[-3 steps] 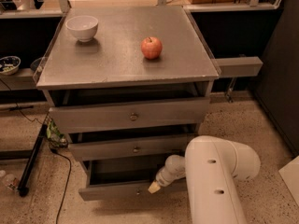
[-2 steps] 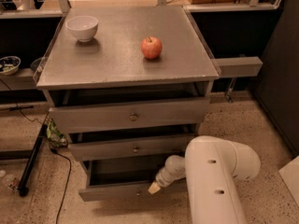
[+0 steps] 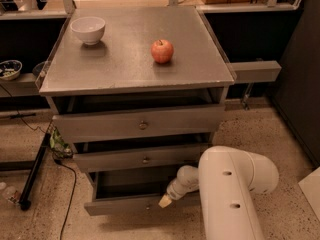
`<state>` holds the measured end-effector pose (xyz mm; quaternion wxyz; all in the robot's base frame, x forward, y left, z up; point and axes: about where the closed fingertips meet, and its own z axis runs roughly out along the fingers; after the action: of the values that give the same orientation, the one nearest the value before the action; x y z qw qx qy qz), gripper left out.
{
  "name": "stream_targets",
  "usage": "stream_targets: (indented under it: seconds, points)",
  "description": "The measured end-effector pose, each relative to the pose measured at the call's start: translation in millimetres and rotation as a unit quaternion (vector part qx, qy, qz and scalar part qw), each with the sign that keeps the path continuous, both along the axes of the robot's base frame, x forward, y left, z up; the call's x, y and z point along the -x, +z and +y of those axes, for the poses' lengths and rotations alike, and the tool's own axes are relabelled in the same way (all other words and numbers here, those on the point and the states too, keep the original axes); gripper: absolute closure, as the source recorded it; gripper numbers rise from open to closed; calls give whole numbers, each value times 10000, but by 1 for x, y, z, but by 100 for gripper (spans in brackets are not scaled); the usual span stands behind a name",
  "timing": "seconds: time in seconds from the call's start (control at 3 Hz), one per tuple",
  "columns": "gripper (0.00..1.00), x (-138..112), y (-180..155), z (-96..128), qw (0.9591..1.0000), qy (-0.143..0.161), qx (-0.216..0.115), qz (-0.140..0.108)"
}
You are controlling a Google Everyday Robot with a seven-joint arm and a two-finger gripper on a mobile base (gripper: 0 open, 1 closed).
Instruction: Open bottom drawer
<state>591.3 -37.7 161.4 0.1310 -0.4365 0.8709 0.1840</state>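
Camera view: a grey metal cabinet [image 3: 125,66] with three drawers, seen from above and in front, stands on a speckled stone floor [image 3: 40,224] in a dim room. The robot's thick white arm [image 3: 232,194] comes up from the lower right. Its gripper [image 3: 165,200], with a pale yellowish tip, meets the top edge of the bottom drawer [image 3: 117,205], right of centre. Whether the gripper is clenched or released cannot be told.

The bottom drawer is pulled partway out, and its dark inside shows behind and to the left of the gripper. Just above the gripper is the middle drawer [image 3: 145,160], and above that the top drawer [image 3: 142,125], each with a small round knob.

High above the gripper, a red apple [image 3: 162,51] sits on the cabinet's scuffed flat top, with a white bowl [image 3: 88,29] further up and to the left, well apart from it.

Far left of the gripper, a black cable [image 3: 67,194] and a black bar [image 3: 32,176] lie on the floor. A grey ledge [image 3: 252,71] juts out at the upper right.
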Motion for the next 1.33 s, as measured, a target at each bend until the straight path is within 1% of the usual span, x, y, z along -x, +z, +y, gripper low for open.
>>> stream_targets:
  seconds: [0.33, 0.67, 1.33]
  points:
    - [100, 4, -1, -1, 10000, 0, -32, 21]
    - [100, 4, -1, -4, 10000, 34, -56, 29]
    - [100, 3, 1, -2, 9999, 36, -82, 94]
